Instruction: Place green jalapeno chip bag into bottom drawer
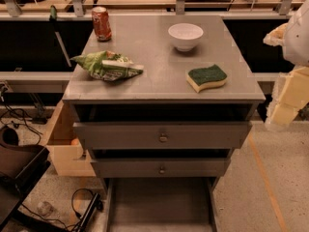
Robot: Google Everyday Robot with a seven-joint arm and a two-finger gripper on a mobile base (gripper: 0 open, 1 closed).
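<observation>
The green jalapeno chip bag, crumpled shiny green foil with white and yellowish markings, lies on the left side of the grey cabinet top. The bottom drawer is pulled out at the foot of the cabinet, a shallow grey tray with nothing in it. My arm shows as pale white and cream parts at the right edge. My gripper is at its lower end, beyond the cabinet's right side and well away from the bag.
A red soda can stands at the back left of the cabinet top and a white bowl at the back middle. A green-topped yellow sponge lies front right. Two upper drawers stand slightly open. Cables and a wooden box are on the floor to the left.
</observation>
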